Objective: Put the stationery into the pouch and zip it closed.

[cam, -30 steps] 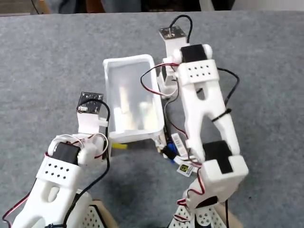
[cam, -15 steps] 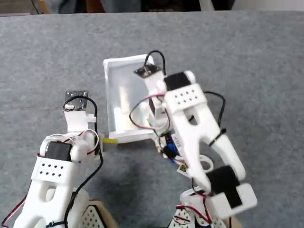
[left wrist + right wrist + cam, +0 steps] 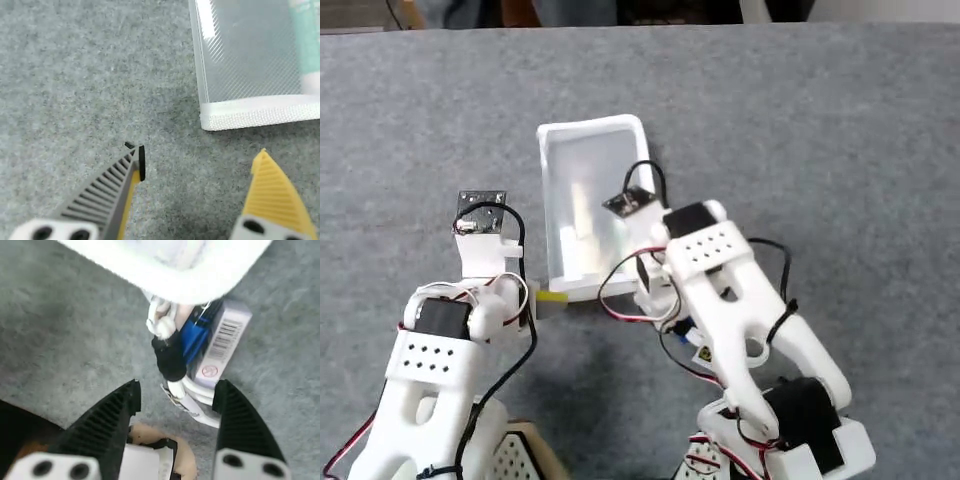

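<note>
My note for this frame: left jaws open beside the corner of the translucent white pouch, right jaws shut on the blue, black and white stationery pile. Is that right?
One detail is off. The right gripper is not shut: the right wrist view shows its jaws open above the blue, black and white stationery pile. The left gripper is indeed open beside the corner of the translucent white pouch.

Stationery heap (image 3: 220,345) at pouch (image 3: 165,260) corner

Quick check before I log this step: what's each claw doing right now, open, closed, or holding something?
Left claw: open, holding nothing, over the mat by the pouch.
Right claw: open, holding nothing, pointed at the stationery.
</note>
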